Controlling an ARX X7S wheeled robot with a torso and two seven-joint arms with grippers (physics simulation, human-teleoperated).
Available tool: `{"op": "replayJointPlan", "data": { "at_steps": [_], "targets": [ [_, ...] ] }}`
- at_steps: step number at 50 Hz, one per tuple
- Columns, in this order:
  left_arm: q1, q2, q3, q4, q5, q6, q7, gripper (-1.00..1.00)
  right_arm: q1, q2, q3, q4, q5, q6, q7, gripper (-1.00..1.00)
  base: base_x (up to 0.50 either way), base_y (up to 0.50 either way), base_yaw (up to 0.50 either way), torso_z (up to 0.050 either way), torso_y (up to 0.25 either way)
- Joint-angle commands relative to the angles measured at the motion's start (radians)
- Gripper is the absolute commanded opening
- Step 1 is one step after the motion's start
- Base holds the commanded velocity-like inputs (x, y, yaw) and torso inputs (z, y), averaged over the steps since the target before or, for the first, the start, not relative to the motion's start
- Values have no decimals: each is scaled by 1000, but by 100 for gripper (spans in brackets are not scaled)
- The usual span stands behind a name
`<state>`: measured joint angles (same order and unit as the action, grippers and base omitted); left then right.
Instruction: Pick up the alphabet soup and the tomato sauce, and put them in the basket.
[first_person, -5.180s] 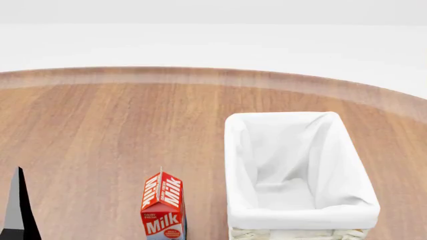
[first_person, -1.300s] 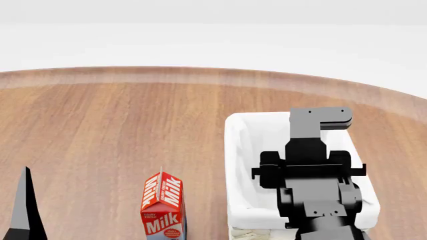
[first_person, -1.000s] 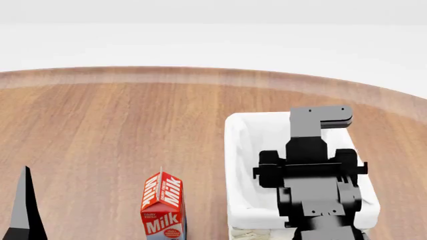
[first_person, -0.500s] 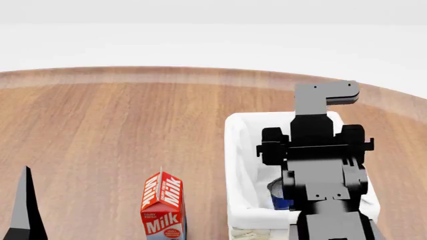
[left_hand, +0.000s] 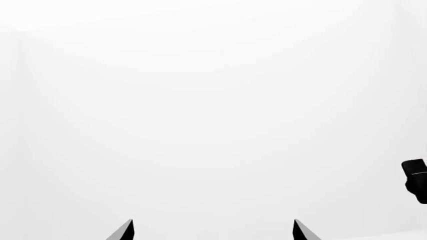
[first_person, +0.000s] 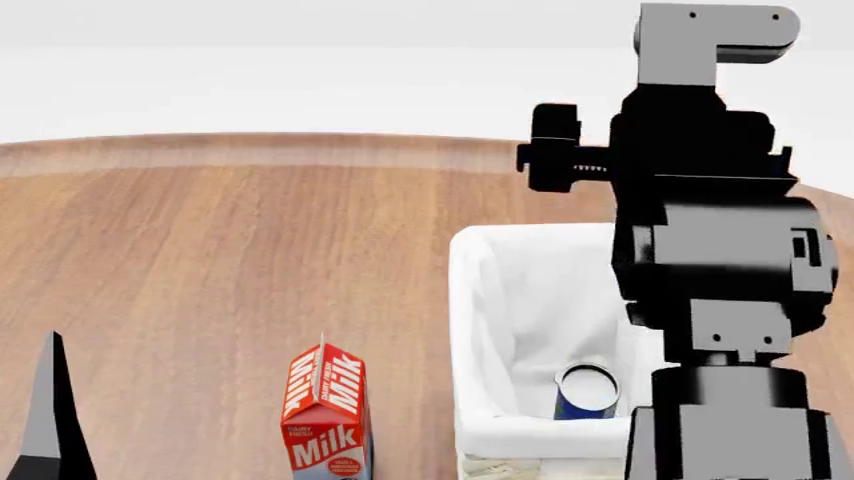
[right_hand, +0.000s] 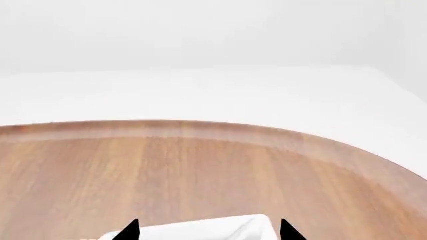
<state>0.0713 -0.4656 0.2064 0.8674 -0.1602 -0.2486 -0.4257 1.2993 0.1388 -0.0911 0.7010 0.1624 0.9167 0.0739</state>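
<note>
The alphabet soup (first_person: 587, 392), a blue can with a silver top, stands upright inside the basket (first_person: 483, 300) near its front wall. My right arm (first_person: 707, 250) is raised high over the basket. In the right wrist view the right gripper (right_hand: 208, 231) is open with nothing between its tips, and the basket's far rim (right_hand: 200, 230) lies just beyond them. My left gripper (left_hand: 212, 231) is open and empty, facing a blank white background. One of its fingers (first_person: 51, 420) pokes up at the head view's lower left. The tomato sauce is out of view.
A red and white milk carton (first_person: 324, 415) stands on the round wooden table (first_person: 240, 260), just left of the basket. The table's far edge (right_hand: 200, 127) curves behind the basket, with white floor beyond it. A black part (left_hand: 415, 180) shows in the left wrist view.
My right arm was low inside the basket; it has risen well above it. The blue can stays behind in the basket, no longer covered by the arm. The left arm has not moved.
</note>
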Motion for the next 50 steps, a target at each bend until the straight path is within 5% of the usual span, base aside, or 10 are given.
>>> {"op": "replayJointPlan", "data": {
  "at_steps": [1,9,25,30,36,50],
  "targets": [
    [2,-3,2,9,0,-4,-4,100,-1,27,45,-376,80,249,-23,100,0,0,0,0,0],
    [3,-9,3,17,2,-12,-7,100,39,31,116,-469,145,363,-38,100,0,0,0,0,0],
    [-13,-8,14,25,1,-30,-12,100,6,120,-11,-845,234,638,-76,100,0,0,0,0,0],
    [-12,-12,9,31,-2,-32,-14,100,8,238,-44,-881,748,653,258,100,0,0,0,0,0],
    [-13,-11,17,34,2,-34,-16,100,-13,318,-111,-972,1063,650,488,100,0,0,0,0,0],
    [-8,-20,13,52,-2,-45,-23,100,-145,464,-215,-1160,1519,603,759,100,0,0,0,0,0]
  ]
}}
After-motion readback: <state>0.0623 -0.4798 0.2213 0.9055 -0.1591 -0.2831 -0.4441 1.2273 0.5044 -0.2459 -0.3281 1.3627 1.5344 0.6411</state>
